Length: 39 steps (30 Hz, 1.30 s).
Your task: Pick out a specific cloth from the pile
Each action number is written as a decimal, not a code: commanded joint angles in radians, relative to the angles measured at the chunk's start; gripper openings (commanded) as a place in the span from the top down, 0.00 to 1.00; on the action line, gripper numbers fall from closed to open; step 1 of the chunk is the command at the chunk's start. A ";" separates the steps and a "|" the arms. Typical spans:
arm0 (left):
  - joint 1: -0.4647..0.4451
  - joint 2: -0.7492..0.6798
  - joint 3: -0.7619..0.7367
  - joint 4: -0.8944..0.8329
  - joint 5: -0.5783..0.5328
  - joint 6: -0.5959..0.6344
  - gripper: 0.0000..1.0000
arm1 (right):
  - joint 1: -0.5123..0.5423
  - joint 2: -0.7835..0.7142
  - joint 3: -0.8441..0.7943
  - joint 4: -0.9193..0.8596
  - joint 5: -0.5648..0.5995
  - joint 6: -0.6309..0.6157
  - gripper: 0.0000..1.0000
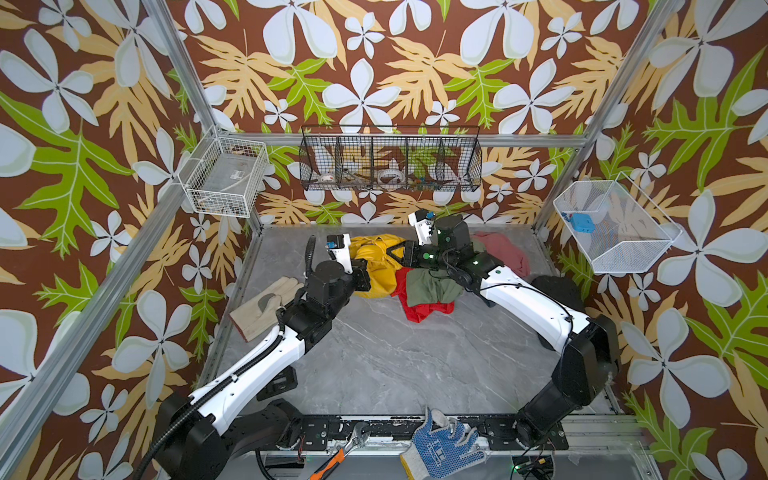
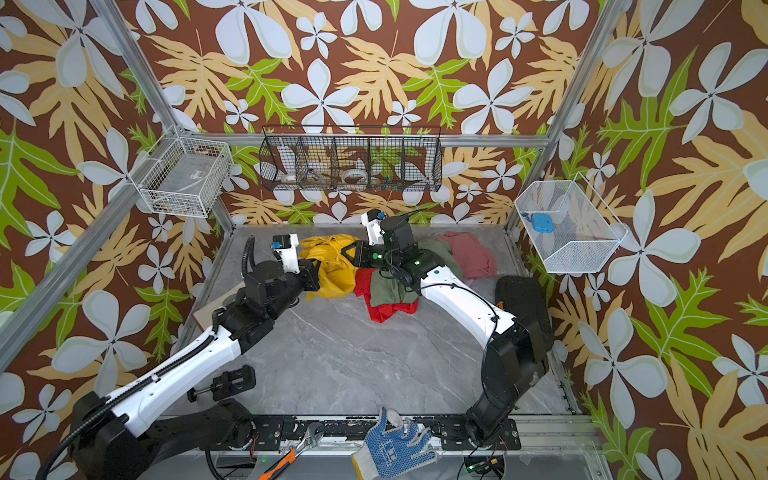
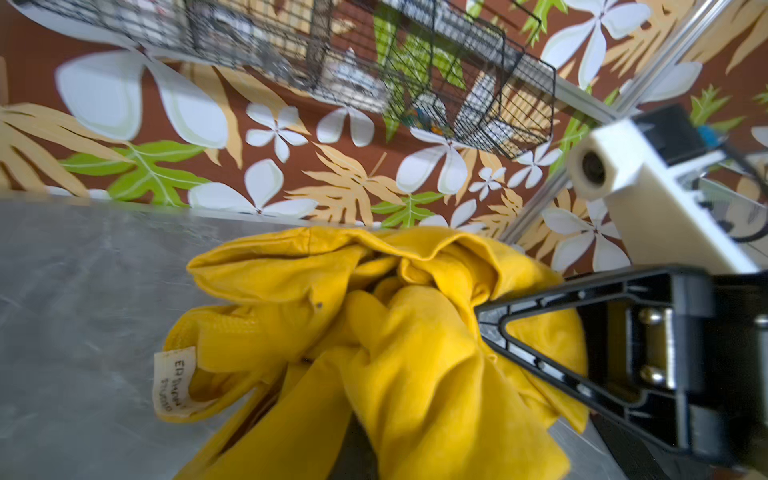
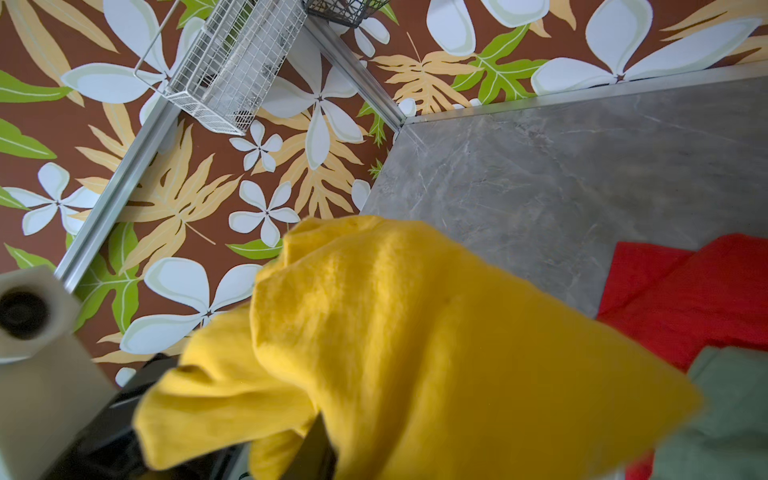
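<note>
Between the left gripper [image 1: 365, 276] and the right gripper [image 1: 392, 252] hangs the yellow cloth [image 1: 376, 266], bunched well above the table, clear of the red cloth [image 1: 424, 309]. The left jaws are together, apparently pinching a fold of the yellow cloth. Fabric drapes over the right jaws, so I cannot tell if they are apart or clamped. A good pull goes toward the left gripper's own side, high over the table [image 1: 374, 353], once the right gripper is clear, so nothing from the pile drags along.
</note>
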 commanded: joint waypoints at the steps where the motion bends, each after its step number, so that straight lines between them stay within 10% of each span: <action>1: 0.028 -0.036 0.044 -0.063 -0.087 0.035 1.00 | 0.017 0.051 0.059 -0.033 -0.022 -0.012 0.59; 8: 0.126 -0.052 0.130 -0.224 -0.092 0.046 1.00 | 0.043 0.166 0.214 -0.206 0.058 -0.096 0.00; 30: 0.295 0.078 0.360 -0.321 -0.028 0.241 1.00 | -0.016 0.004 0.057 -0.238 0.227 -0.146 0.00; 39: 0.301 0.123 0.237 -0.289 0.068 0.185 1.00 | -0.016 -0.019 0.033 -0.247 0.241 -0.149 0.01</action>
